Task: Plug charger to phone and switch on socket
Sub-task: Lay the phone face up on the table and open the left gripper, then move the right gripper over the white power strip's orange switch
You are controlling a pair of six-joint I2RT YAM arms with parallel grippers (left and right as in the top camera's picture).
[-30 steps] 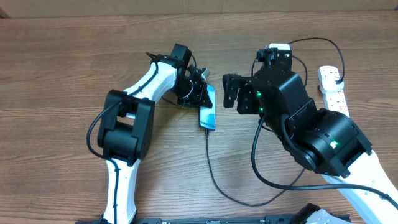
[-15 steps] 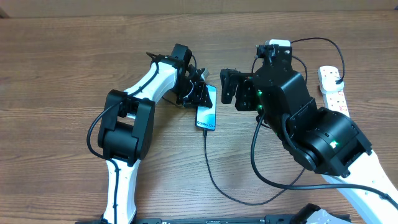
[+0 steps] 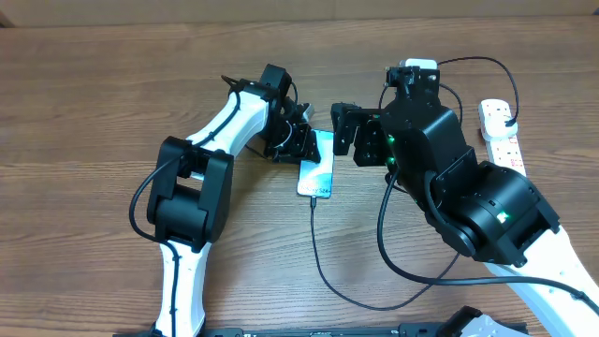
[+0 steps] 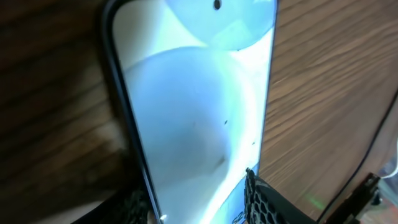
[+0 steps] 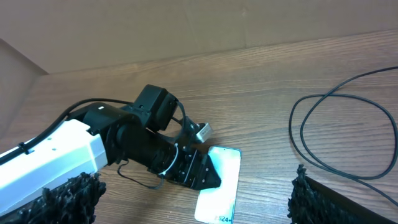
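Slim blue-screen phone (image 3: 315, 174), centre frame, now flatter on wooden desk (image 3: 94, 112) than second ago. Left claw (image 3: 298, 142) letting go of its upper end; right claw (image 3: 344, 131) apart. Thin black charger cable (image 3: 313, 234) meets lower edge; white socket strip (image 3: 501, 140), right edge, switch pending.

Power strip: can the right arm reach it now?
Probably yes. The right gripper is open and empty, and the power strip lies close beside that arm; the gripper just points toward the phone.

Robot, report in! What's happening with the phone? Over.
Left gripper letting go of slim blue-screen phone. Right gripper open, empty. Thin black charger cable meets phone's end. White power strip untouched.
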